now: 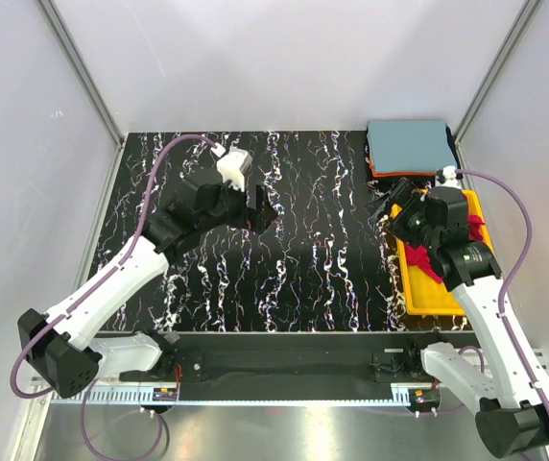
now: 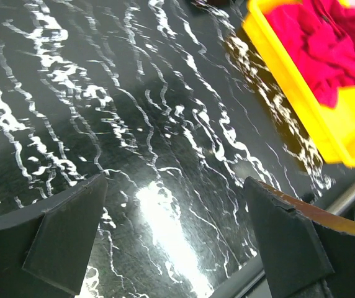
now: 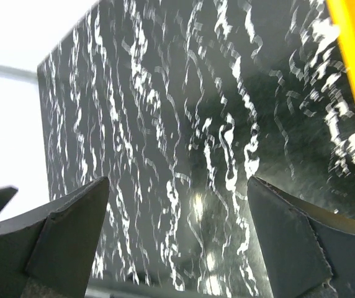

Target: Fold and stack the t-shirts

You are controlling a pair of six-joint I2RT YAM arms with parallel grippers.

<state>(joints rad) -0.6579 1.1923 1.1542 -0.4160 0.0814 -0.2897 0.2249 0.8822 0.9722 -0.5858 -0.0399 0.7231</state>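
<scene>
Both arms are reaching out over the black marbled desk (image 1: 303, 269).

Left end effector (image 2: 174, 230) is hanging above the bare desk left of centre, fingers spread wide with nothing between them.

Right end effector (image 3: 177, 230) is hovering just beside the left wall of the yellow tray (image 1: 430, 303), fingers also spread wide and gripping nothing.

Red t-shirt (image 2: 326, 56) is lying crumpled inside the tray, with the right arm partly covering it in the top view.

Grey-blue t-shirt (image 1: 411, 144) is sitting folded flat at the desk's far right corner, just behind the tray. A thin orange edge (image 1: 382, 173) is showing beneath it; I cannot tell what else is lying under it.
</scene>
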